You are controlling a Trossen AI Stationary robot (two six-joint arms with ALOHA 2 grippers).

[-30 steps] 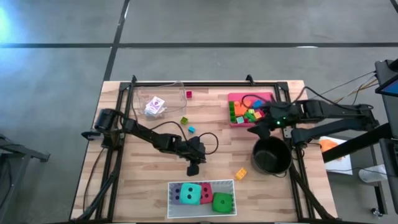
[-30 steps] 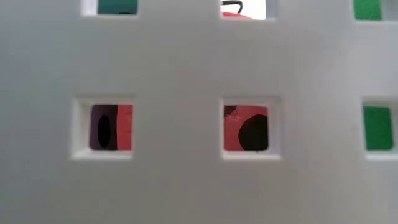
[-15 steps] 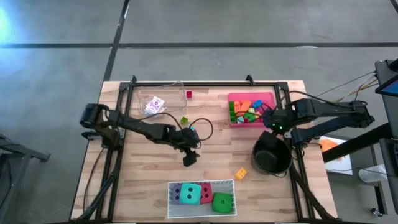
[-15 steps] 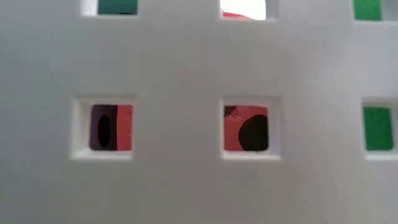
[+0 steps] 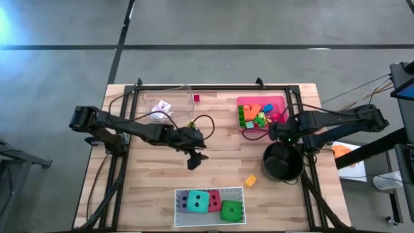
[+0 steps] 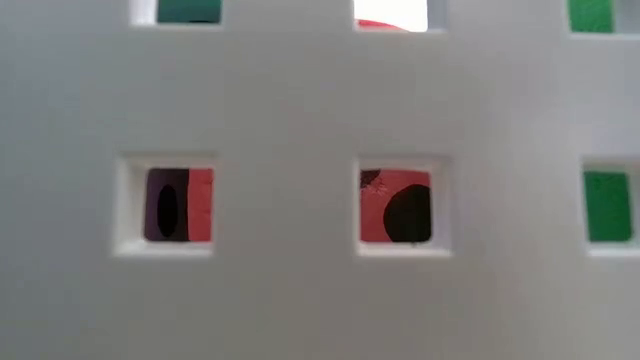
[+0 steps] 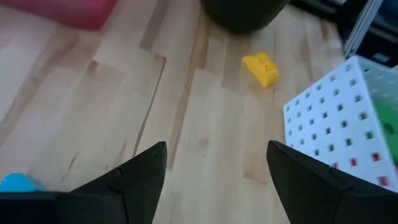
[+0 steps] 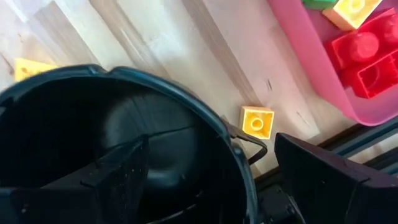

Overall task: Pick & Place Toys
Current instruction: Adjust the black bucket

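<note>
My left gripper (image 5: 193,162) fingers wide, empty, mid-desk; I'd centre over teal block (image 7: 12,183), descend straight. Right gripper (image 8: 208,171) wide above black pot (image 8: 93,143).

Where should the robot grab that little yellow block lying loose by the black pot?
Probably from straight above, fingers closing on the two long flat sides of the yellow block. It lies flat on bare wood, angled, with room all round; the black pot and white tray stand clear. The open right gripper is nearer.
</note>
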